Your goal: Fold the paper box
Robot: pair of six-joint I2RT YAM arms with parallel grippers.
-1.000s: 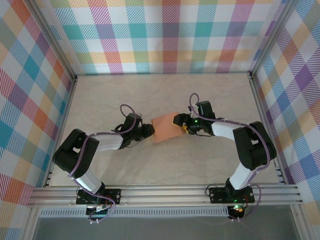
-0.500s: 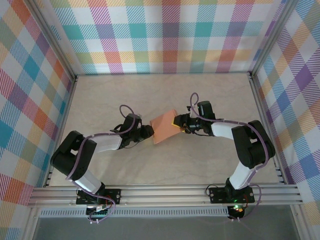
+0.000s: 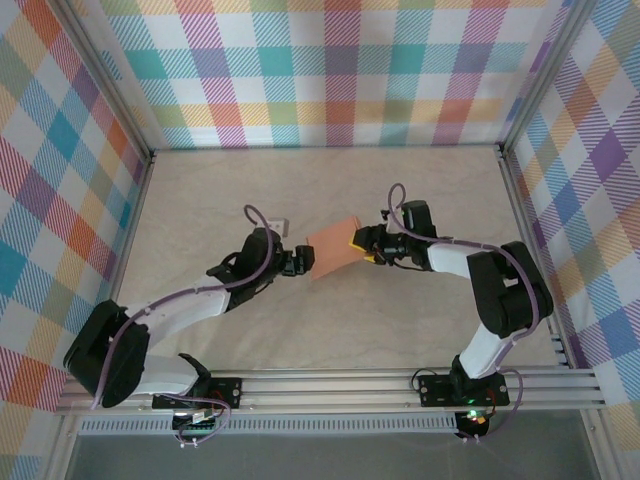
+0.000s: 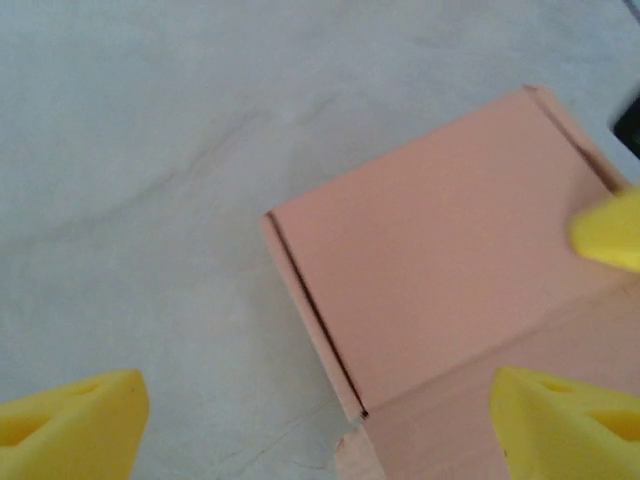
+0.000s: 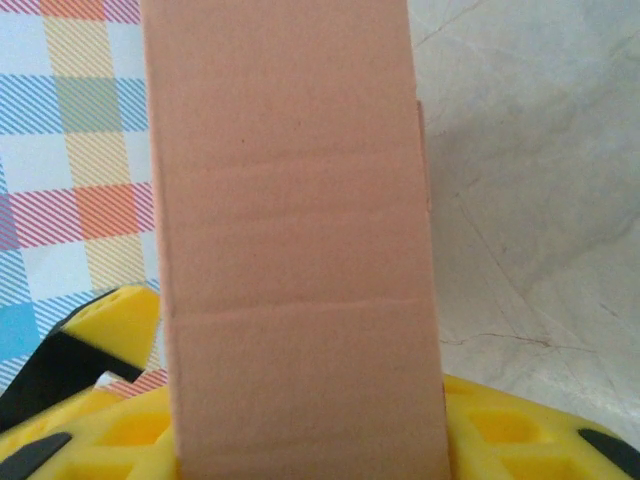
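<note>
The paper box (image 3: 333,245) is a salmon-orange folded card box, held tilted just above the middle of the table. My right gripper (image 3: 362,243) is shut on its right end; in the right wrist view the box (image 5: 295,220) stands between the yellow fingers (image 5: 110,400), which press on both sides of it. My left gripper (image 3: 300,260) is at the box's left edge and open. In the left wrist view its yellow fingertips (image 4: 70,420) stand wide apart, with a corner of the box (image 4: 450,260) between them and untouched. The left gripper (image 4: 320,425) holds nothing.
The pale marbled table top (image 3: 220,190) is fenced by plaid walls (image 3: 330,70) at the back and both sides. Aluminium rails (image 3: 330,385) run along the near edge, where both arm bases are bolted.
My left gripper has opened and let go of the box, and the left arm has risen. My right gripper has closed on the box and tilted it up a little.
</note>
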